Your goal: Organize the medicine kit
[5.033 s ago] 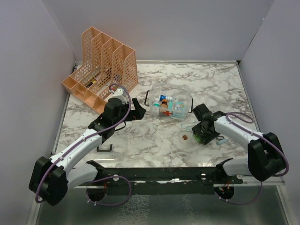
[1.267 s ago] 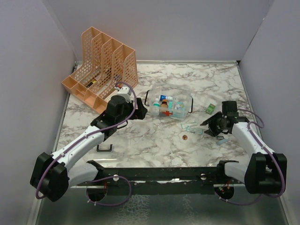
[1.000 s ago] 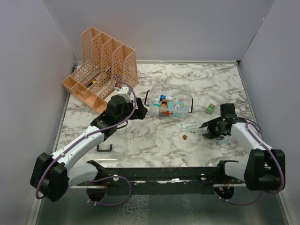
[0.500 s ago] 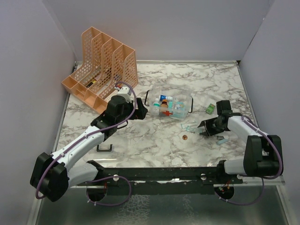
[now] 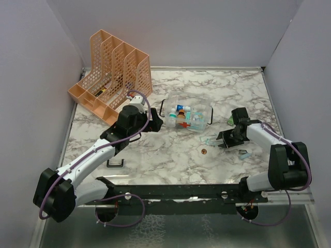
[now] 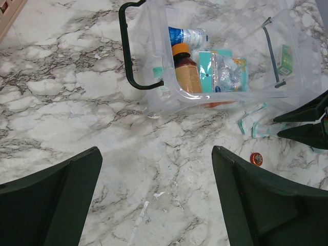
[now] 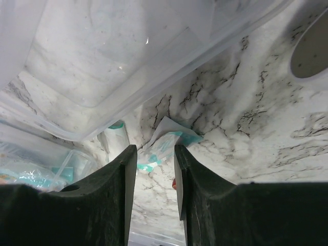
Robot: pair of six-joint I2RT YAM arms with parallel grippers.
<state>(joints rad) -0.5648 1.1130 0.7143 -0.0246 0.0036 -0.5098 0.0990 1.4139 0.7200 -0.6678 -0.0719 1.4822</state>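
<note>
Top external view: open counter spreads near of the medicine kit; left tool gapes wide at its left, right tool, narrowly parted, at its near-right.

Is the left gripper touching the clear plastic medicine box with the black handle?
Apart. The left wrist view shows bare marble tabletop between the open left gripper and the medicine box.
</note>
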